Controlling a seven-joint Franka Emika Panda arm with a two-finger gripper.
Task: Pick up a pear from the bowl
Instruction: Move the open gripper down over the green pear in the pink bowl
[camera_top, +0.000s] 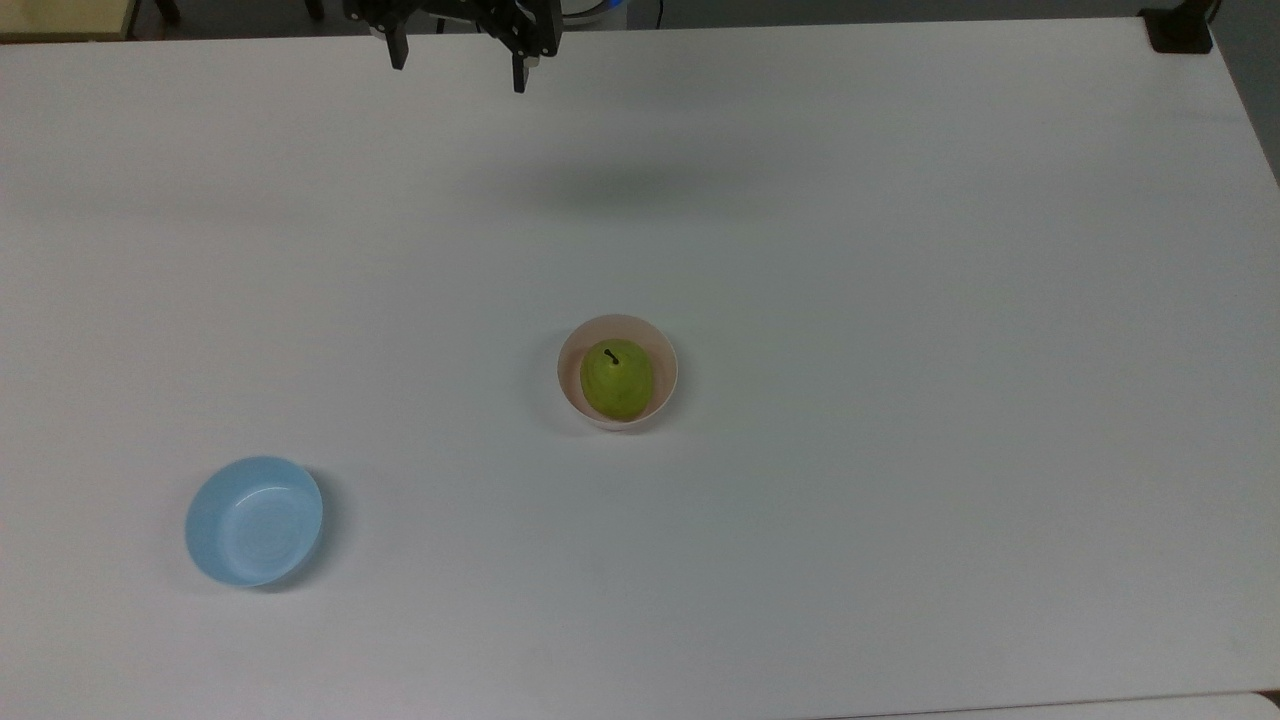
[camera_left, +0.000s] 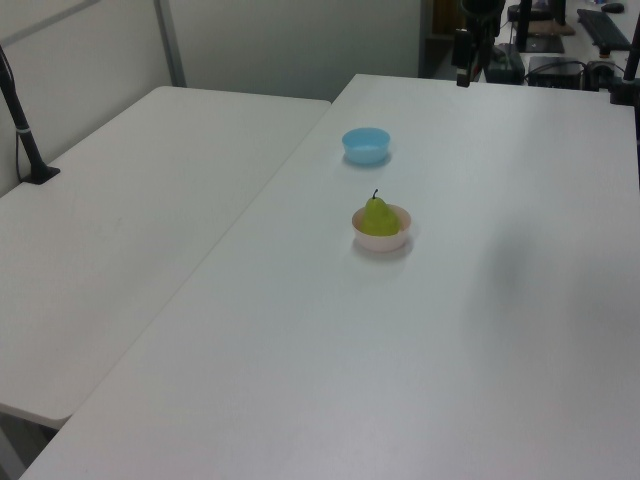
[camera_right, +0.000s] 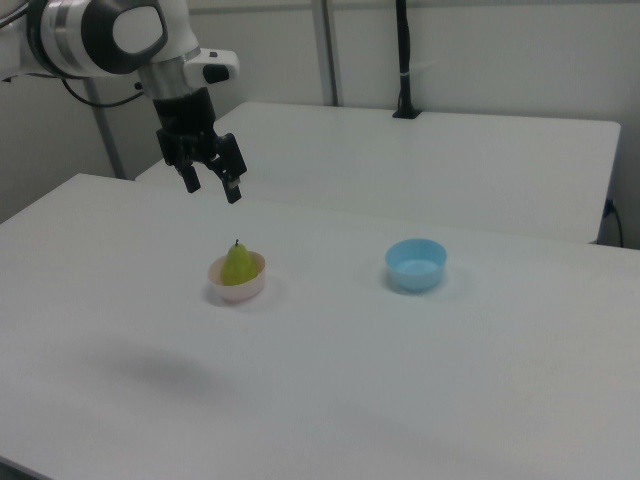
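The job has not really started yet. The pear sits inside the pink bowl, with its little dark stem sticking up. Nothing is touching it.

The gripper hangs high in the air, well away from the pink bowl. Its two fingers are spread wide apart and hold nothing. In the top view it is at the far edge of the table, well apart from the pink bowl.

What is left, I think, is almost everything. The arm has to come over the pink bowl, go down, close on the pear and lift it out.

A light blue bowl stands well apart from the pink bowl, and it is empty.

Both bowls stand on a big white table. The top looks smooth and flat. In the right view, a second white table stands beyond the pink bowl, with a black pole fixed at its far edge. Plain pale walls stand behind that.
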